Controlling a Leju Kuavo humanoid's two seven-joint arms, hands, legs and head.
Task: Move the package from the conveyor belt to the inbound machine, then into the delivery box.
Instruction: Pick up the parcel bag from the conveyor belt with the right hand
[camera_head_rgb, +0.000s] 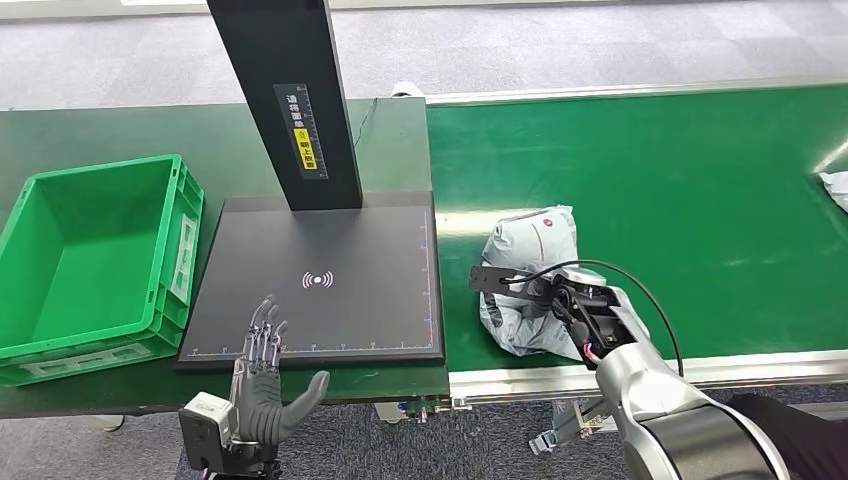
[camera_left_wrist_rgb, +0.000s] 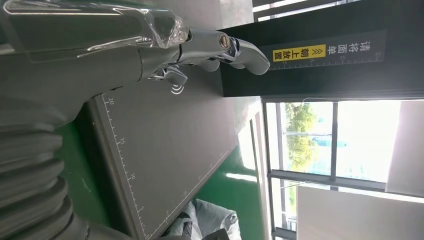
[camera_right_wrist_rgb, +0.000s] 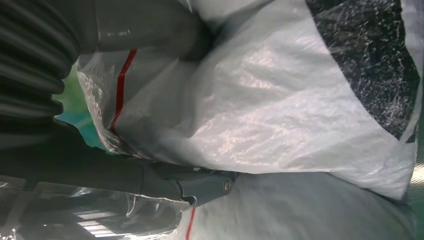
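A crumpled white plastic package lies on the green conveyor belt, close to the belt's left end. My right hand is on its near side and grips it; in the right wrist view the package sits between the thumb and a finger. The inbound machine's black scan pad lies left of the belt, under a black column. My left hand hovers open at the pad's front edge, its fingers stretched over the pad. The green delivery box stands empty at the far left.
A second white package shows at the belt's right edge. The belt's metal rail runs along the front. Grey carpet lies beyond the table.
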